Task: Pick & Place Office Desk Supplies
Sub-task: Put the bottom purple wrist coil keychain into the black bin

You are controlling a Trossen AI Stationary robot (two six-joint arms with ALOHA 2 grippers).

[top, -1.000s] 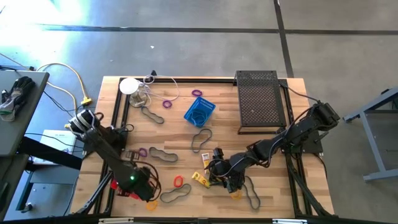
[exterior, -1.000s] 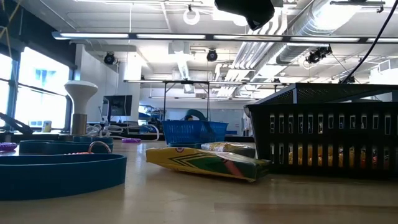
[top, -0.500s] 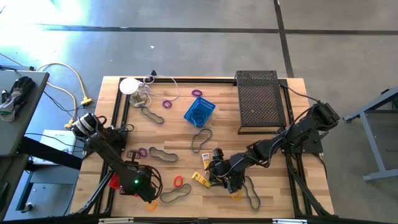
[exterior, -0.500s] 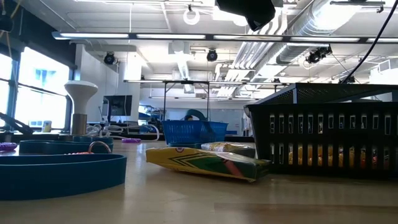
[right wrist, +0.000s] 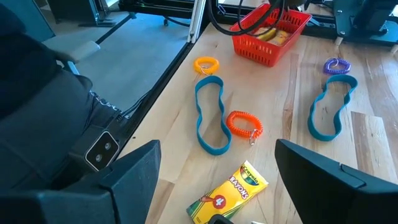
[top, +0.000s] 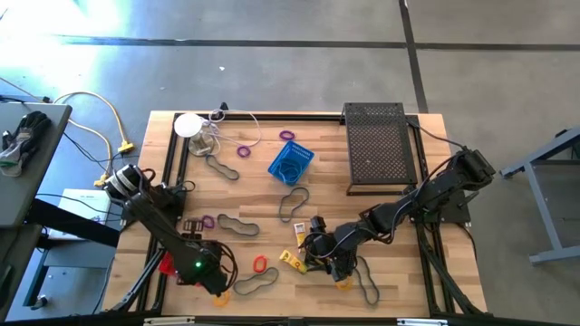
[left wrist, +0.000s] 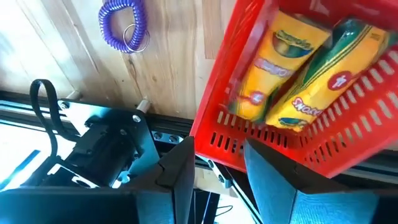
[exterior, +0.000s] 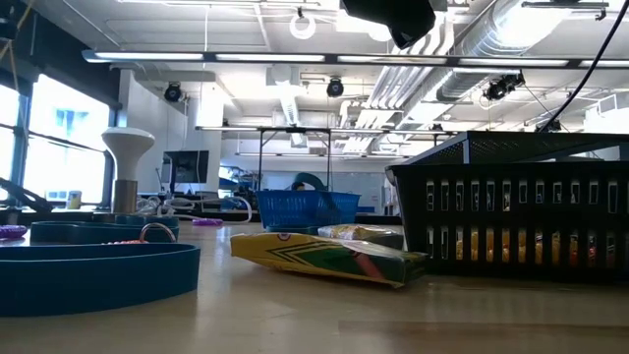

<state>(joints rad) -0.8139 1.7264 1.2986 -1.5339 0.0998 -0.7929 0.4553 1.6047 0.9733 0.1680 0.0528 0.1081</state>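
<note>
A red mesh basket point(left wrist: 217, 93) sits on the table near its front left corner point(top: 166, 265), with two yellow crayon boxes point(left wrist: 273, 68) lying in it. My left gripper point(left wrist: 217, 152) hangs over it, pointing steeply down, fingers apart. A third crayon box point(right wrist: 227, 193) lies flat on the wood near the table's front middle point(top: 290, 261). My right gripper point(right wrist: 217, 149) hovers above that box point(top: 317, 254), wide open, with nothing between its fingers. My left gripper comes from above with one finger point(left wrist: 180, 174) outside the red basket's near wall point(left wrist: 230, 146) and the other point(left wrist: 267, 174) at that wall. Whether either finger touches the wall, I cannot tell. The basket rests on the table.
Band loops point(top: 237, 224) point(top: 292, 204) point(top: 256, 283) lie scattered on the wood, with an orange ring point(right wrist: 244, 123), a yellow ring point(right wrist: 206, 64) and a purple ring point(left wrist: 124, 25). A blue basket point(top: 291, 163), a black mesh tray point(top: 381, 149) and a white disc point(top: 188, 125) stand at the back.
My left arm has shifted slightly in place over the red basket, its wrist rolling a little. The basket and the other things lie where they were.
</note>
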